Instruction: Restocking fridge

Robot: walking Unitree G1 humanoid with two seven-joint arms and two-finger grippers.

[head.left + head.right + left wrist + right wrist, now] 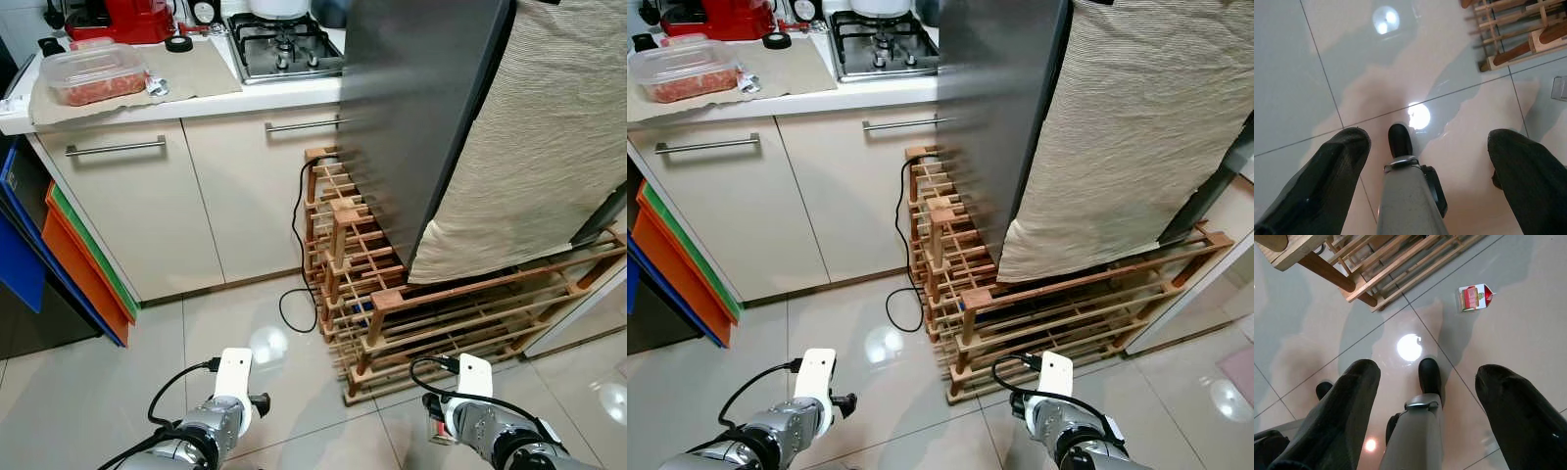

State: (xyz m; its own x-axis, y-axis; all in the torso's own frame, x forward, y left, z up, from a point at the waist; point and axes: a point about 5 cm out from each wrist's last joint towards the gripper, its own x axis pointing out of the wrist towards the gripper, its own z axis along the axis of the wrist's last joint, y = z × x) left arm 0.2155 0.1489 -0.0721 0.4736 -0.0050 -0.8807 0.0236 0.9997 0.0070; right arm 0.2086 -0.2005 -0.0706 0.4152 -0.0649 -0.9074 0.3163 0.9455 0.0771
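Approach step: both grippers, left and right, spread empty; next, reach milk carton lying beyond right fingers.

I'm in a home kitchen: gas hob on the far counter, cabinets below, steel fridge right

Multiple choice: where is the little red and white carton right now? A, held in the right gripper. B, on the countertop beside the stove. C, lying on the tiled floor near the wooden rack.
C: the right wrist view shows the carton lying on the glossy floor tiles, apart from the wooden rack, beyond the open right gripper.
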